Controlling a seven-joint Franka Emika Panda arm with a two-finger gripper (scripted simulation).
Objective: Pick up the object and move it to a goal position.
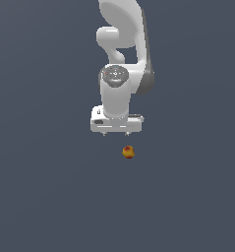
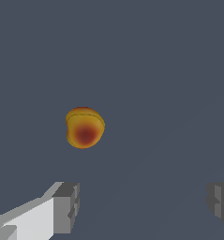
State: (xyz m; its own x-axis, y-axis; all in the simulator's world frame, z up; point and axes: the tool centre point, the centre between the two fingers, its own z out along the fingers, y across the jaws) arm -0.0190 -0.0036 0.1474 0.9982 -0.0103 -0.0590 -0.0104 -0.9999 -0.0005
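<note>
The small roundish yellow-orange fruit-like object with a red blush (image 1: 128, 152) lies on the flat, matte grey-blue desk (image 1: 45, 197), just in front of the glossy white robot arm's claw (image 1: 116, 133) and not between its fingers. The claw is spread wide and empty; the wrist view shows its grey, ridged fingertips (image 2: 66, 206) far apart, the object (image 2: 85, 127) clear of them. It looks light, smooth and slightly lobed, likely to roll or squirt out, so a grip across its widest middle seems safest.
</note>
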